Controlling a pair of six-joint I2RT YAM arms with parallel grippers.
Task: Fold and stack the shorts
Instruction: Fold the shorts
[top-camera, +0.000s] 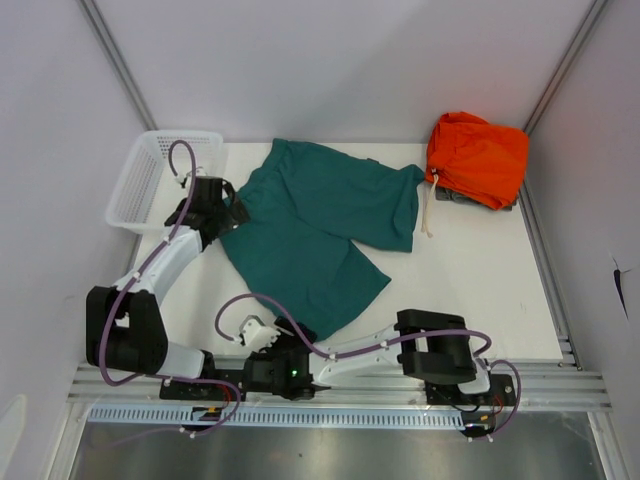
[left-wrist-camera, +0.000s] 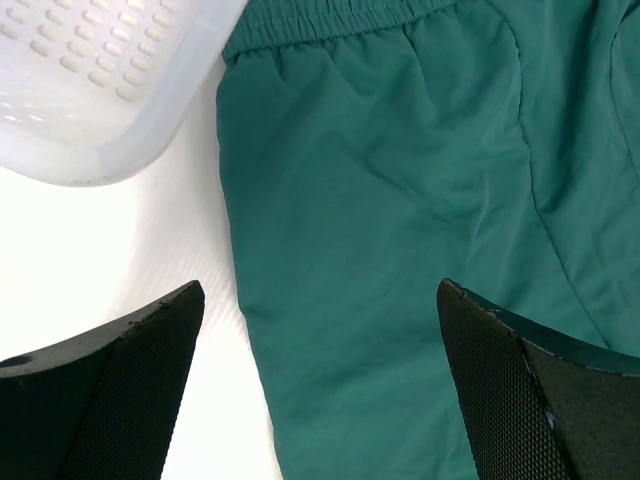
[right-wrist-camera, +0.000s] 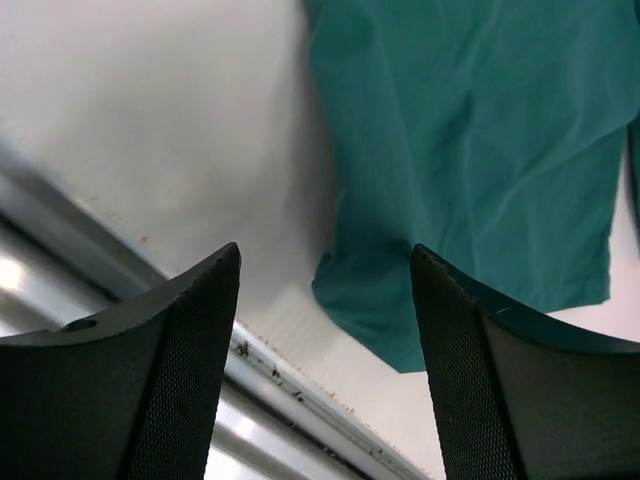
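Note:
The teal-green shorts (top-camera: 320, 225) lie spread flat on the white table, one leg reaching toward the near edge. My left gripper (top-camera: 226, 212) hovers open over their left edge. In the left wrist view it (left-wrist-camera: 320, 290) frames the shorts (left-wrist-camera: 400, 200), whose elastic waistband (left-wrist-camera: 330, 20) runs along the top. My right gripper (top-camera: 256, 336) is open low at the front, just left of the near leg's corner. In the right wrist view it (right-wrist-camera: 325, 255) shows the hem corner (right-wrist-camera: 380, 320) lying on the table between its fingers. Neither gripper holds anything.
A white perforated basket (top-camera: 160, 180) stands at the back left, right beside the left gripper, and shows as the basket (left-wrist-camera: 100, 80) in the left wrist view. A folded orange garment (top-camera: 478, 158) sits at the back right, a cream cord (top-camera: 430, 205) beside it. The metal rail (right-wrist-camera: 150, 260) runs along the table's near edge.

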